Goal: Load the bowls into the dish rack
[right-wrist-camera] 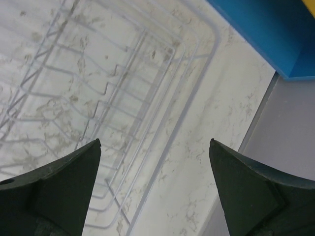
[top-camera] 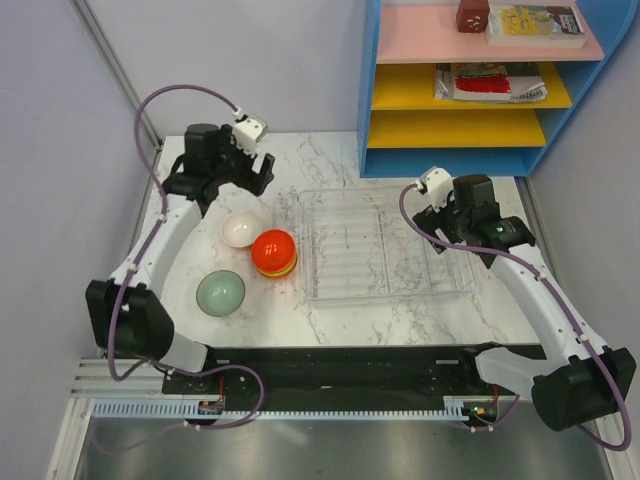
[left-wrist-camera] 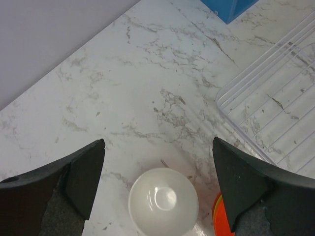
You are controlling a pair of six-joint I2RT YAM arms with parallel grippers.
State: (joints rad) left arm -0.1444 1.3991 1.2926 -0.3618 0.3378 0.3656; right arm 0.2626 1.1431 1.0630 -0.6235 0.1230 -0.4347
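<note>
The left gripper is held wide open above the white bowl, the right gripper equally open over the dish rack; the orange stack and green bowl are seen left of it

1. White marble-patterned tabletop with grey veining, filling the work area.
2. Blue open-fronted shelf unit, standing at the far right corner of the tabletop.
3. Pink top board of the unit, bearing a small dark reddish-brown block and, just beside it, a yellow-green book lying flat.
4. Upper yellow board, bearing a flat printed magazine with red on its cover.
5. Lower yellow board.
6. Pale lilac-grey walls behind and to the left.
</note>
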